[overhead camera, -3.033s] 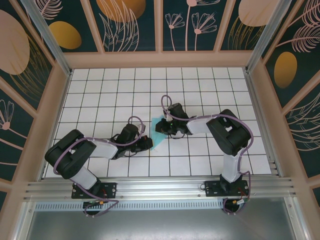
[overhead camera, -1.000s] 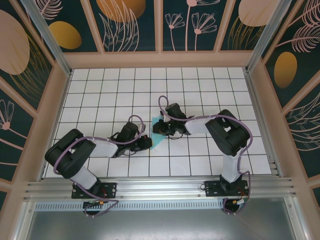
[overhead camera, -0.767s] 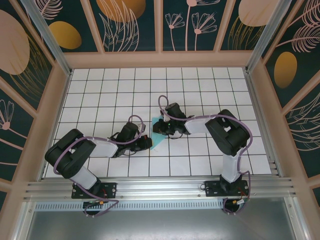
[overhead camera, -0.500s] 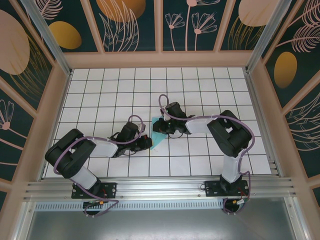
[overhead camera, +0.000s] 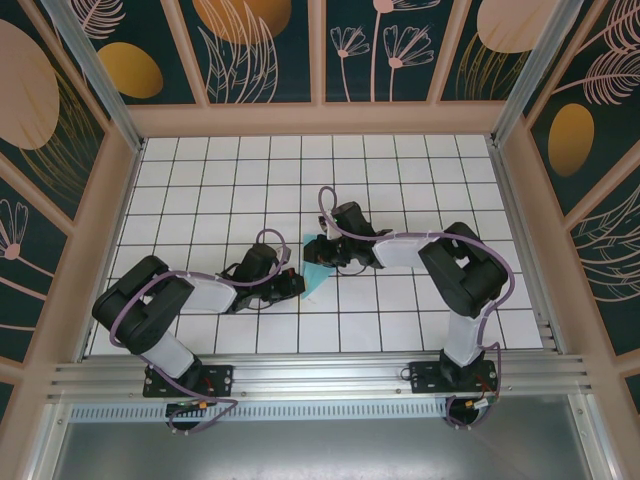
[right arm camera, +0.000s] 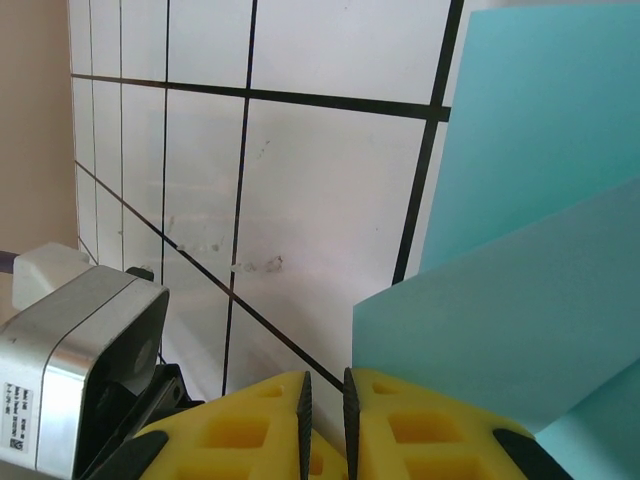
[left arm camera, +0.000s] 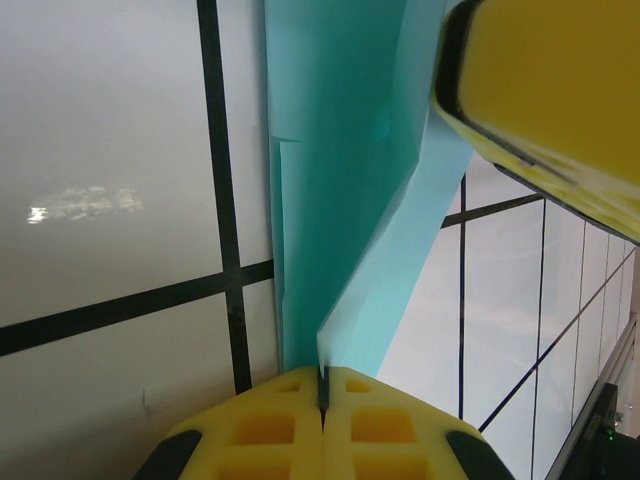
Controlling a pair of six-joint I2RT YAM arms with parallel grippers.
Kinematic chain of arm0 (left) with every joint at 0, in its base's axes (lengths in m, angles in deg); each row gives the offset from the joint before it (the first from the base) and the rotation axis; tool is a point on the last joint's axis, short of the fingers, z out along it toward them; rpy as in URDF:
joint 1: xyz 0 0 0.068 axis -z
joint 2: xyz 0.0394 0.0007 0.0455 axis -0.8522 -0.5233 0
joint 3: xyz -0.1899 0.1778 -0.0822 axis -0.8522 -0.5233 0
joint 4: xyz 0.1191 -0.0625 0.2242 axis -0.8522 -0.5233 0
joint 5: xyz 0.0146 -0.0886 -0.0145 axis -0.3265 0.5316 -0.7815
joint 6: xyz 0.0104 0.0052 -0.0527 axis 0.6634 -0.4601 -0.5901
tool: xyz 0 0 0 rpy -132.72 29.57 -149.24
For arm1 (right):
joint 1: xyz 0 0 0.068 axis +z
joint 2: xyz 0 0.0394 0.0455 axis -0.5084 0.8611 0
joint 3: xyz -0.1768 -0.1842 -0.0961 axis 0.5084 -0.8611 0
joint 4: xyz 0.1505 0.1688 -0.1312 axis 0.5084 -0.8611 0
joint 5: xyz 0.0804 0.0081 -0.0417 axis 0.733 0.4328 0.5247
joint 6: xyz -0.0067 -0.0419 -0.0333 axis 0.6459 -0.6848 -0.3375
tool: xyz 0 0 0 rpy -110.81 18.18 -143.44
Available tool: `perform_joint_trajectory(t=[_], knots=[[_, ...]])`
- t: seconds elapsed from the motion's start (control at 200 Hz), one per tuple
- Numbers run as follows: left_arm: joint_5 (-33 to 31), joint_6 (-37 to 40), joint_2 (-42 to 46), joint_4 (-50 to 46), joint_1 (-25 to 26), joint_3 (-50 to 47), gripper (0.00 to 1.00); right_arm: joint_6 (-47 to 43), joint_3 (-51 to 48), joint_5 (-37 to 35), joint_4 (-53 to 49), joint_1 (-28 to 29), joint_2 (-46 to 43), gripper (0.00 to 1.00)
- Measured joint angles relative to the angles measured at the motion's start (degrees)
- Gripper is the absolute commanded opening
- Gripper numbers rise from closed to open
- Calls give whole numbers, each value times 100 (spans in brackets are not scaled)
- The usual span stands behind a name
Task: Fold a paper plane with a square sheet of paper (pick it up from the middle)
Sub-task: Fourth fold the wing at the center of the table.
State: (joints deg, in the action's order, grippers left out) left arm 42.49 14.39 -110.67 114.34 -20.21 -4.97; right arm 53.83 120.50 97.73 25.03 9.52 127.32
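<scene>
- Left gripper (left arm camera: 322, 385) stays clamped shut on the sheet (left arm camera: 340, 180). A raised turquoise edge is pinched between its yellow pads, and it has hardly moved over the last few seconds.
- The right gripper (right arm camera: 325, 385) sits on the opposite side of the sheet from the left one. Its jaws are almost together, with a slim dark gap between them. No paper shows in that gap, though a lifted flap lies just beside one of its fingers.
- Over those seconds the right gripper has crept a little across the sheet toward the left gripper, and its arm's elbow has swung outward. From above, slightly less of the sheet now shows between the two.
- This looks like a fold being pressed while the left side anchors the sheet. The sheet is already layered and creased but is not yet a narrow dart, so the task seems about midway.
- The sheet rests on the white tiled table (overhead camera: 400, 160) between the grippers, part of it flat and part lifted.
- The patterned walls (overhead camera: 260, 50) stand well apart from the sheet.
- The grippers crowd each other. The right gripper's yellow finger (left arm camera: 540, 90) hangs over the sheet close to the left gripper, so any pull apart could tear or drag the thin paper.
</scene>
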Motion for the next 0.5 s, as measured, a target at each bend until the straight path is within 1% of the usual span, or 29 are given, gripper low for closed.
perform_joint_trajectory(t=[0.5], knots=[[2, -37, -15, -114, 0, 74, 0, 0, 122, -247, -48, 0, 450, 19]])
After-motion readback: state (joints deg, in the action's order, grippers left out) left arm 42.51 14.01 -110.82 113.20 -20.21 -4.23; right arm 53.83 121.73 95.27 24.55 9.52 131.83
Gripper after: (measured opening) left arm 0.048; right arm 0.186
